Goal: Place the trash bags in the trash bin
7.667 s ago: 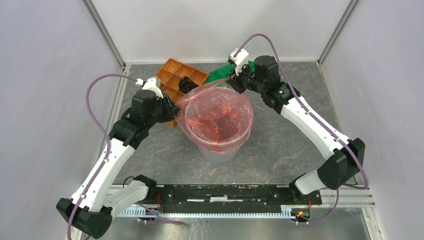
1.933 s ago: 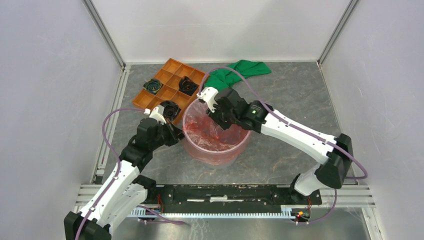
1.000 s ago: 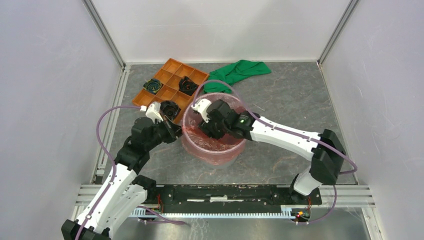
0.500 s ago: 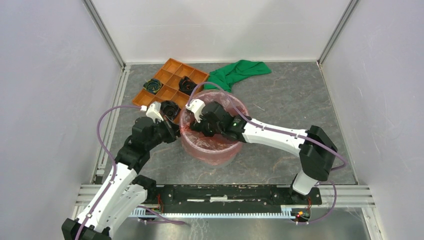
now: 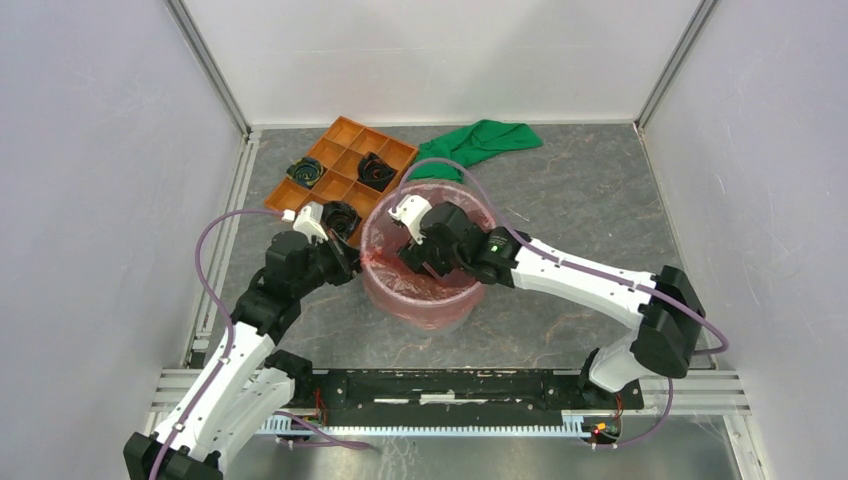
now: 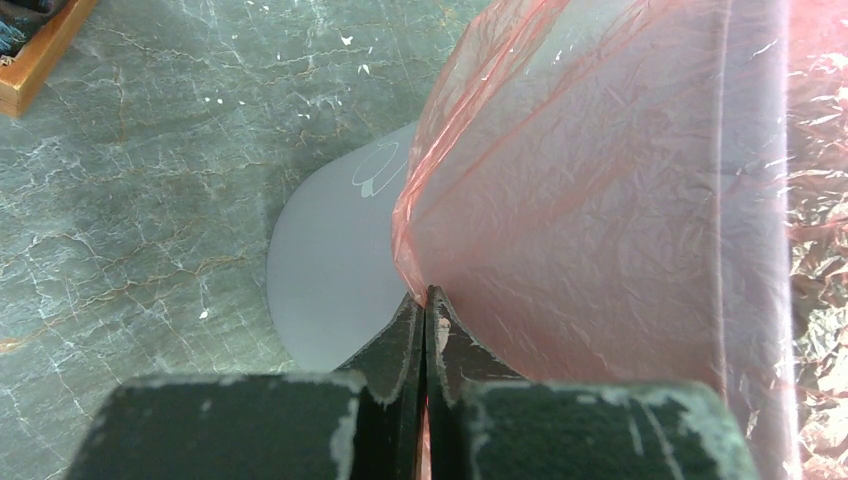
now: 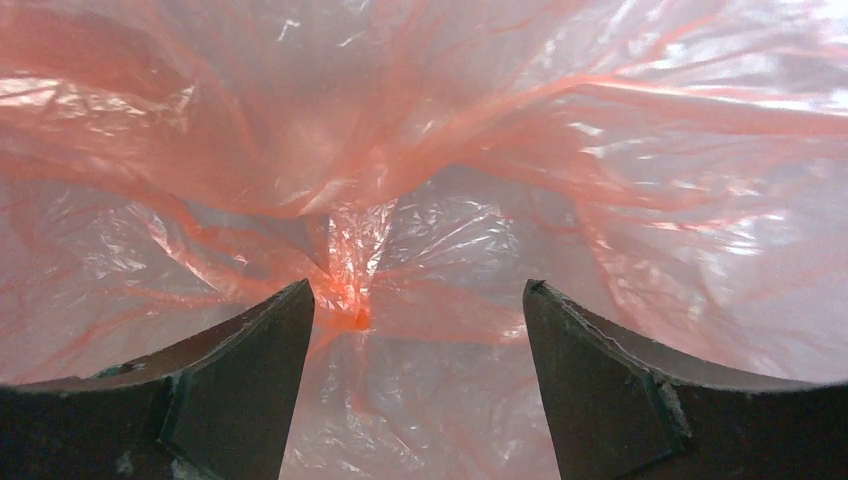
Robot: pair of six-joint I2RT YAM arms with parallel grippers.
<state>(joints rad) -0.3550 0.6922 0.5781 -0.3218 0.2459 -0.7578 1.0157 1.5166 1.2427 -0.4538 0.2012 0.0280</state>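
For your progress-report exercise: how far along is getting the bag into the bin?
Done: the bag sits inside the bin, draped over its rim. In hand: the left gripper pinches the bag's edge outside; the right gripper is open inside. Left: release, withdraw.

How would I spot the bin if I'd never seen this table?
Look at the grey marbled table, near its middle, in front of the orange tray. The bin is the round grey bucket lined with a crinkly pink bag, unlike the flat tray and green cloth behind it.
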